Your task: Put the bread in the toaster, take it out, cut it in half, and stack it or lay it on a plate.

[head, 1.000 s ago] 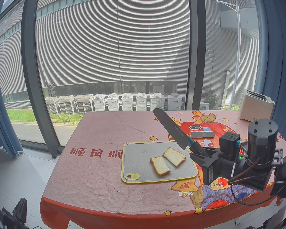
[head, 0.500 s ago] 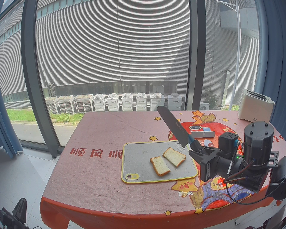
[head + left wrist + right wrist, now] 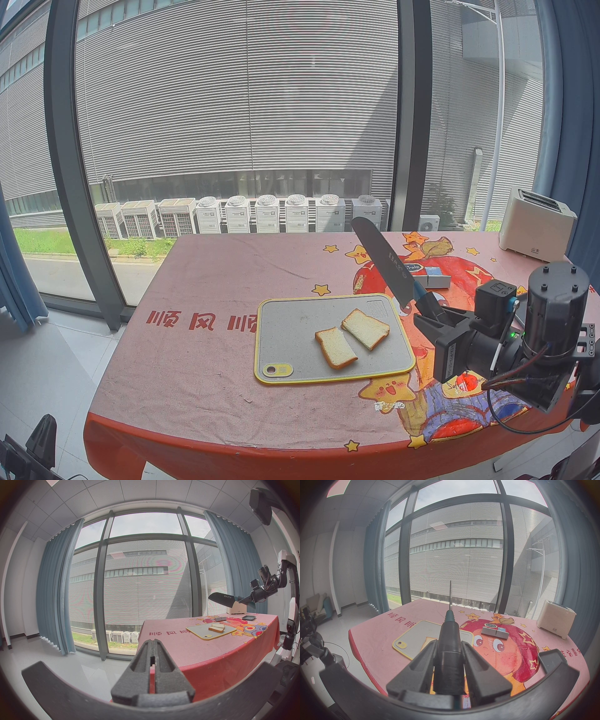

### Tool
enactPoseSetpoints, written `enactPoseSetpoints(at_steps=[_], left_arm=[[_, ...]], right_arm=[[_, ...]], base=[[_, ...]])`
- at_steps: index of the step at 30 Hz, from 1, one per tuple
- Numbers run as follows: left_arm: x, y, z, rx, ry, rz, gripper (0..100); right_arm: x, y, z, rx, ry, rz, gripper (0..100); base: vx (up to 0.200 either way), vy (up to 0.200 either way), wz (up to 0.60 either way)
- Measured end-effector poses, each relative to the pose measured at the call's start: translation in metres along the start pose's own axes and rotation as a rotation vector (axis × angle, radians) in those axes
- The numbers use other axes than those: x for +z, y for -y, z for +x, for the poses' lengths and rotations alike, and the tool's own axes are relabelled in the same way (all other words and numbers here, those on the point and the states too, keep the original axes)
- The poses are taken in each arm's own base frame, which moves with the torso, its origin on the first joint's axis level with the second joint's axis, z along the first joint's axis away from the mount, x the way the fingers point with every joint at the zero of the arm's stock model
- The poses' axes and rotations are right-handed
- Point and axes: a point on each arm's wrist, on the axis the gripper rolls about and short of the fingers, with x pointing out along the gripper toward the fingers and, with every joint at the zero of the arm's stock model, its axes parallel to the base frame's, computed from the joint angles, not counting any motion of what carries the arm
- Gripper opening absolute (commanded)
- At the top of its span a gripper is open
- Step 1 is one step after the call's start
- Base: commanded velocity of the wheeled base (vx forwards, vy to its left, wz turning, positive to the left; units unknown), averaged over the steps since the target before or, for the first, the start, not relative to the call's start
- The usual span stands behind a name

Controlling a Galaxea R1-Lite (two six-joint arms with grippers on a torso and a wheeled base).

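Observation:
Two halves of a bread slice lie on the grey, yellow-rimmed cutting board: one nearer me, the other just behind it to the right. My right gripper is shut on the handle of a black-bladed knife. It hangs above the table just off the board's right edge, with the blade pointing up and to the left. The white toaster stands at the table's far right corner. My left gripper is shut on nothing, low and well off the table's left side.
A small grey and blue block lies behind the knife, past the board's far right corner. A dark tray sits near the table's right edge. The red cloth left of the board is bare, and tall windows stand behind the table.
My right gripper has carried the knife to the right, from over the board's right part to just beyond its edge. The bread halves and the left gripper have stayed put.

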Motion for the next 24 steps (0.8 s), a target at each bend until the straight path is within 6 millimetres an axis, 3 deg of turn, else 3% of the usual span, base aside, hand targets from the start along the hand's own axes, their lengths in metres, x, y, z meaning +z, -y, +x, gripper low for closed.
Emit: enactPoseSetpoints(at_steps=[24], left_arm=[[0.0, 0.0, 0.0, 0.0, -0.002, 0.001, 0]], right_arm=[[0.002, 0.015, -0.002, -0.034, 0.013, 0.06, 0]], base=[[0.0, 0.0, 0.0]])
